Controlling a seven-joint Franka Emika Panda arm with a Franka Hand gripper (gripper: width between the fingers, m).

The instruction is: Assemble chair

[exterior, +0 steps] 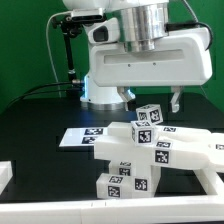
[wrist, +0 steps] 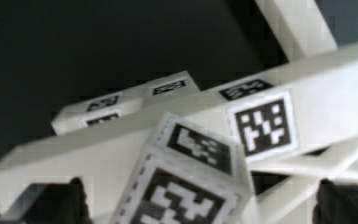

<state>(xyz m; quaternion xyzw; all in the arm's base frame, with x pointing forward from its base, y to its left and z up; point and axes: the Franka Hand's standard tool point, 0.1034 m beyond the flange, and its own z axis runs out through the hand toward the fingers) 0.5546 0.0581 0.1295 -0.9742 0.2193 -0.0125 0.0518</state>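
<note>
The chair (exterior: 140,150) is a cluster of chunky white tagged pieces stacked and joined at the front middle of the black table. A small tagged block (exterior: 147,114) stands on top of it, and a long bar (exterior: 195,140) reaches toward the exterior view's right. My gripper (exterior: 151,100) hangs just above the block with its fingers (exterior: 125,97) spread wide on either side, open and touching nothing. In the wrist view the tagged pieces (wrist: 247,125) fill much of the frame. A tagged face (wrist: 185,185) lies between the dark fingertips (wrist: 55,200) of the gripper (wrist: 197,205), with gaps on both sides.
The marker board (exterior: 80,138) lies flat on the table at the exterior view's left, behind the chair pieces. The robot's white base (exterior: 100,90) stands at the back. A white rim (exterior: 8,175) edges the table at the front left.
</note>
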